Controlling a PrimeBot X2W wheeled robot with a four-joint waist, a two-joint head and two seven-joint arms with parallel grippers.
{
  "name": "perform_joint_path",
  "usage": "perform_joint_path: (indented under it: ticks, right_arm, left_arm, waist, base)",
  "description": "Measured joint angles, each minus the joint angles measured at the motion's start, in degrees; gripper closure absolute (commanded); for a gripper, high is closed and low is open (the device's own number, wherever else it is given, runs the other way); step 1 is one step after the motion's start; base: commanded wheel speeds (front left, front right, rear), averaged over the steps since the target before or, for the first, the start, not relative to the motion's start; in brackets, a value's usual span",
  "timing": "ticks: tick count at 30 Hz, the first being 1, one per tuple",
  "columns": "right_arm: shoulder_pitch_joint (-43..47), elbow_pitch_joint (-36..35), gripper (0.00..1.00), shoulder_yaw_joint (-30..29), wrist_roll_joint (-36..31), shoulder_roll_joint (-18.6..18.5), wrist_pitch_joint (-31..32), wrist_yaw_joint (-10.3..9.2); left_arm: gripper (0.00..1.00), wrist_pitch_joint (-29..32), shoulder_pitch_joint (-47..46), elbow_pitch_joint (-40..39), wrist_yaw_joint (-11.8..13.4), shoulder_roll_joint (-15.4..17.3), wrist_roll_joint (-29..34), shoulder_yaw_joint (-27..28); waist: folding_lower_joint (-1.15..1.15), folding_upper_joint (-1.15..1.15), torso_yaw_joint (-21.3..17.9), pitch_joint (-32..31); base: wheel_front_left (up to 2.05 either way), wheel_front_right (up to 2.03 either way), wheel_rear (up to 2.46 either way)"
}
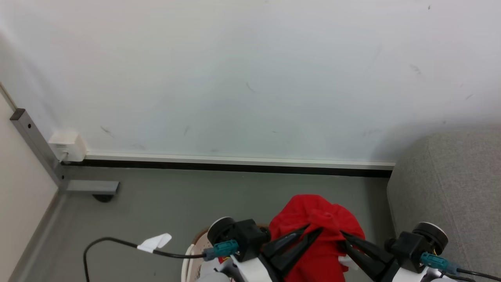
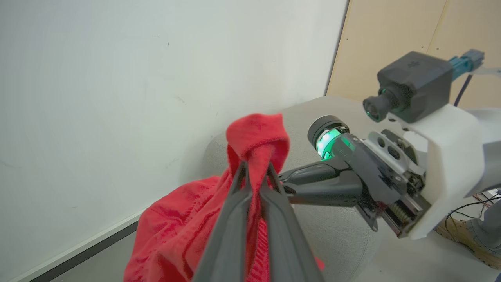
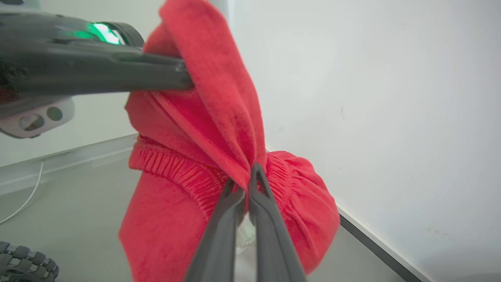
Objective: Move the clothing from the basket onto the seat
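A red fleece garment (image 1: 318,219) hangs in the air, held up by both grippers. My left gripper (image 1: 314,230) is shut on a bunched fold of it; in the left wrist view its fingers (image 2: 256,172) pinch the cloth just under a red knob. My right gripper (image 1: 343,235) is shut on the garment's right side, its tips (image 3: 247,180) closed on a pleat beside the ribbed band. The basket (image 1: 194,244) peeks out below the left wrist, showing brown rim and white handle. The grey seat (image 1: 450,196) lies to the right, close beside the garment.
A white wall with a dark baseboard (image 1: 235,167) runs behind. At the left stand a grey metal post (image 1: 35,145) and a white socket box (image 1: 68,147). A black cable with a white tag (image 1: 154,243) runs through the air to the left wrist's camera. A person's shoe (image 2: 465,239) is by the seat.
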Motion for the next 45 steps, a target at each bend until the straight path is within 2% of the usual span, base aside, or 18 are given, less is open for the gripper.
perform_joint_path:
  ticks: [1, 4, 5, 6, 14, 30, 38, 42, 45]
  right_arm:
    - [-0.01, 0.04, 1.0, -0.25, 0.25, -0.09, -0.01, 0.0]
    - [0.0, 0.05, 1.0, -1.68, 0.59, -0.21, -0.36, 0.0]
    - [0.0, 0.03, 1.0, -2.29, 0.85, -0.21, -0.52, 0.0]
    - [0.02, 0.0, 1.0, -2.87, 0.98, -0.21, -0.53, 0.0]
    - [0.26, -0.1, 1.0, -8.25, 0.7, -1.45, -0.74, 0.0]
    - [3.26, -3.9, 1.0, -22.01, -2.53, -3.21, -0.87, -0.01]
    - [2.42, -5.06, 1.0, -27.98, -3.36, -2.69, -0.87, 0.0]
    - [-0.99, -4.32, 1.0, -33.41, -3.01, -3.26, -0.87, 0.0]
    - [-4.44, -2.77, 1.0, -38.29, -2.97, -5.0, -0.87, -0.01]
  left_arm:
    - [0.8, -0.07, 0.0, 0.16, 0.0, -0.01, 0.0, 0.05]
    - [0.58, -0.42, 0.0, 0.86, 0.02, -0.05, 0.13, 0.49]
    - [0.32, -0.45, 0.0, 1.2, 0.07, -0.13, 0.26, 0.73]
    - [0.0, -0.47, 0.01, 1.56, 0.22, -0.23, 0.36, 0.9]
    - [0.0, -0.82, 0.67, 5.08, 1.14, -1.09, 1.04, 2.48]
    - [0.0, -0.89, -0.31, 6.84, 0.59, -3.49, 5.43, 5.26]
    - [0.0, -0.89, -4.85, 8.08, 0.27, -3.98, 7.4, 6.09]
    - [0.0, -0.89, -10.01, 8.68, 0.16, -4.88, 7.94, 6.43]
    - [0.0, -0.89, -15.06, 8.88, 0.12, -5.72, 8.68, 7.34]
  waist:
    - [0.0, 0.0, -0.08, 0.08]
    - [0.0, 0.0, -0.44, 0.35]
    - [0.0, 0.0, -0.57, 0.48]
    - [0.0, 0.0, -0.73, 0.61]
    - [0.0, 0.0, -3.41, 1.79]
    - [0.0, 0.0, -12.88, 7.87]
    - [0.0, 0.0, -14.97, 14.05]
    - [0.0, 0.0, -14.87, 18.86]
    - [0.01, 0.0, -14.39, 23.07]
  base:
    - [0.0, 0.0, 0.0]
    - [0.0, 0.0, 0.0]
    - [0.0, 0.0, 0.0]
    - [0.0, 0.0, 0.0]
    - [0.0, 0.0, 0.0]
    - [0.0, 0.0, 0.0]
    - [0.0, 0.0, 0.0]
    - [0.0, 0.0, 0.0]
    - [0.0, 0.0, 0.0]
